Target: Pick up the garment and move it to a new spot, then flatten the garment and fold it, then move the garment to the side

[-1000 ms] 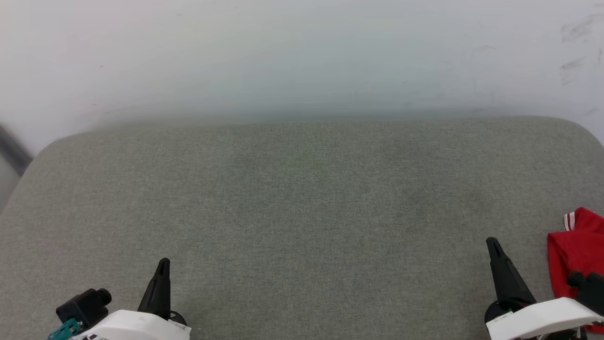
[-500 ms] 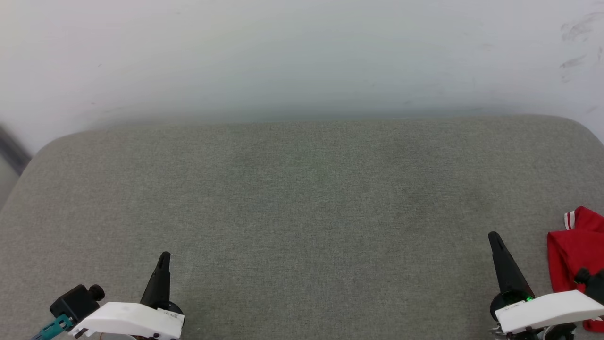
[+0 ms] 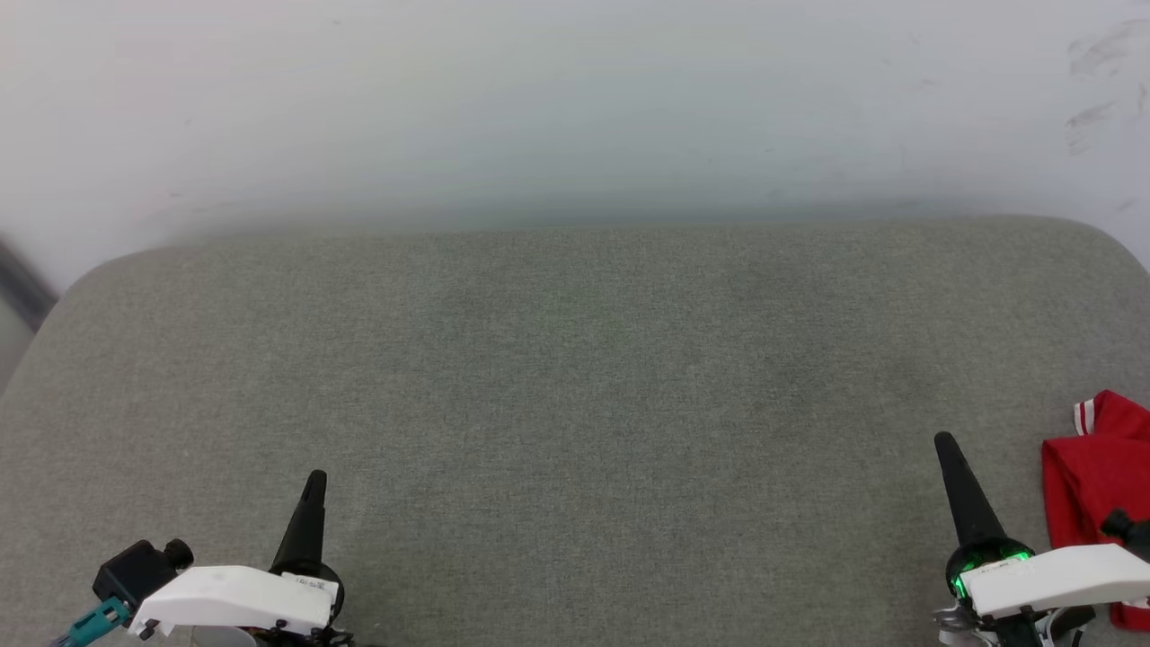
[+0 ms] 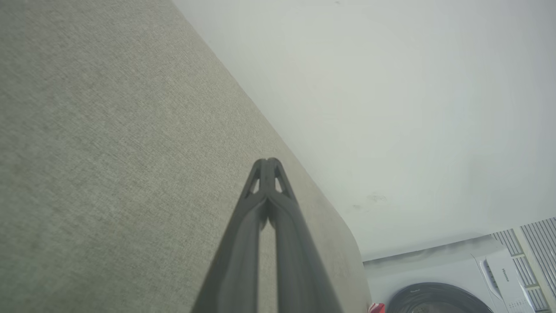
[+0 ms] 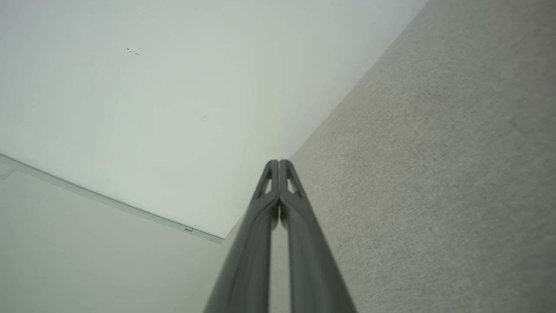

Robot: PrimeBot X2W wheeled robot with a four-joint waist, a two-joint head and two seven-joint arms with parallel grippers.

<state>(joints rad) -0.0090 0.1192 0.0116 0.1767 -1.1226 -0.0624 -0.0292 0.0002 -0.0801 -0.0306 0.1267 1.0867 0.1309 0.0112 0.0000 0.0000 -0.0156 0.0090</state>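
Observation:
The red garment lies bunched at the right edge of the grey cushioned surface, a white striped cuff showing at its top; most of it is cut off by the frame. A sliver of the garment also peeks into the left wrist view's bottom edge. My right gripper is shut, just left of the garment and apart from it, fingertips together. My left gripper is shut at the lower left with nothing in it, its tips closed.
A pale wall runs behind the cushion's far edge. A white washing machine with a dark round door stands beyond the cushion's right end. The cushion's corners are rounded.
Both arms moved slightly forward, away from the bottom of the head view. A green light now shows on the right wrist. The garment stayed put.

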